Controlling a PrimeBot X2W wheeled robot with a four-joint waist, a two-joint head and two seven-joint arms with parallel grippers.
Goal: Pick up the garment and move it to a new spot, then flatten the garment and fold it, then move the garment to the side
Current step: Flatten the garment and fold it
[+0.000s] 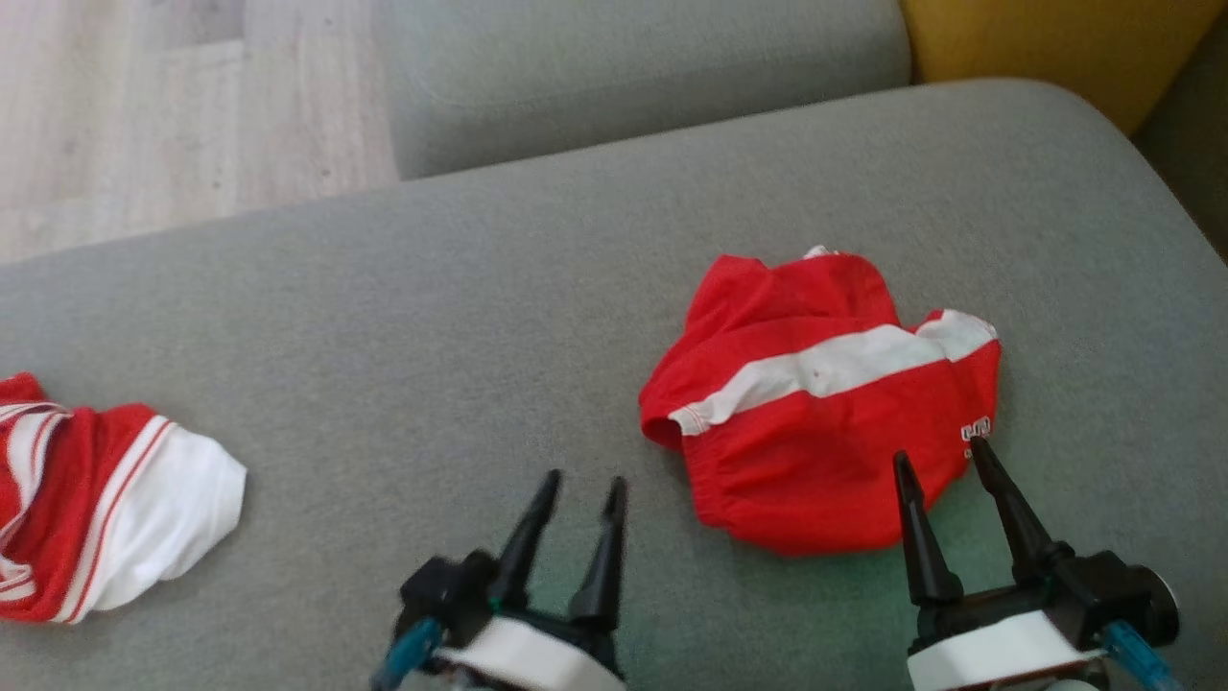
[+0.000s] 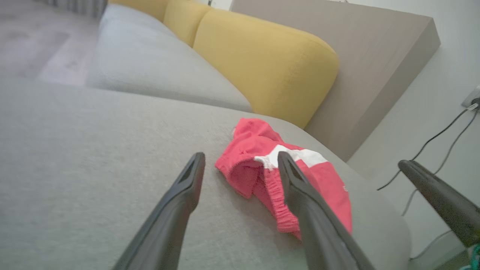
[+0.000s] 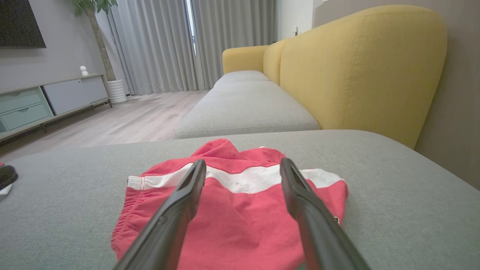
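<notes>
- Head view: we see a crumpled red cloth garment with a white stripe [image 1: 815,422] lying on the wide grey fabric sofa seat [image 1: 432,317]. It is toward the seat's right side, near the yellow padded backrest [image 1: 1036,38].
- Our right tool [image 1: 939,448] stands at the garment's near edge, its 2 dark fingers spread apart and gripping nothing. Both tips overlap the red cloth, and we cannot tell whether they touch it.
- Our left tool [image 1: 586,477] sits over bare grey seat just left of the garment, fingers also apart and empty.
- Another red-and-white striped garment [image 1: 106,509] lies bunched at the seat's far left edge, well apart from the other.
- Right wrist view: the white stripe runs across the garment beyond the fingertips, with a gathered elastic hem on the left.
- Left wrist view: the garment lies beyond the left tool's fingers, and 1 finger [image 2: 435,195] of the right tool shows at the right edge.
- Beyond the seat in the head view lies a pale wooden floor [image 1: 144,115].
</notes>
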